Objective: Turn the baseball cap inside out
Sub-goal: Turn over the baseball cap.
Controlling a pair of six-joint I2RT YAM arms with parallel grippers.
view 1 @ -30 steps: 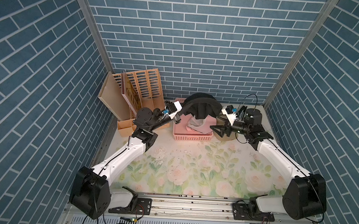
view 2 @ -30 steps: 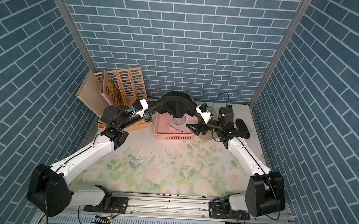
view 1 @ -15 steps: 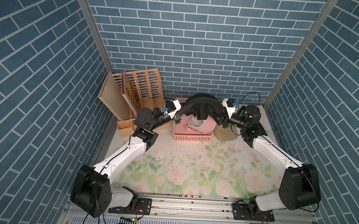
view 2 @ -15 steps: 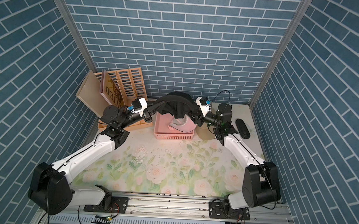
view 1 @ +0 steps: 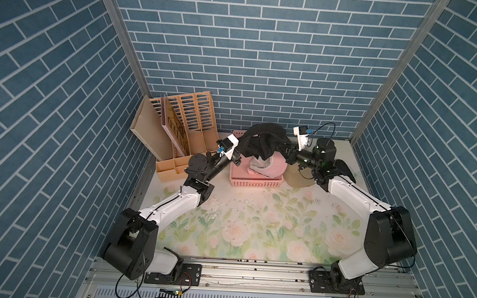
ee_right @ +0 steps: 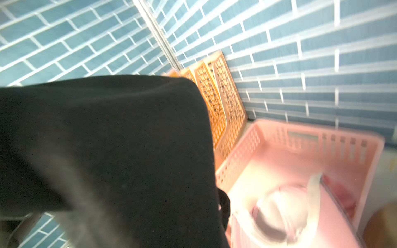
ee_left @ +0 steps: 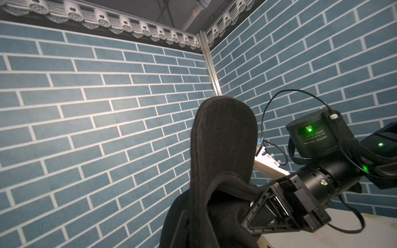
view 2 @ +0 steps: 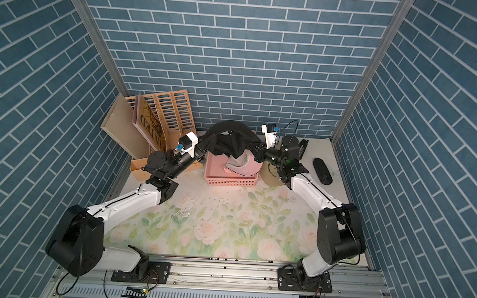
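Black baseball cap [view 1: 263, 141] hangs over the pink basket [view 1: 255, 182], stretched between left tool [view 1: 239, 157] and right tool [view 1: 286, 155], both pinching its fabric

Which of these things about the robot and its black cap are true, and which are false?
1. The black cap is up in the air over the pink basket. True.
2. Only one tool holds the black cap. False: the left tool and the right tool are both shut on it, one at each side.
3. The pink basket has nothing in it. False: a pink and white cap lies inside.
4. A wooden file rack stands in the back corner. True.
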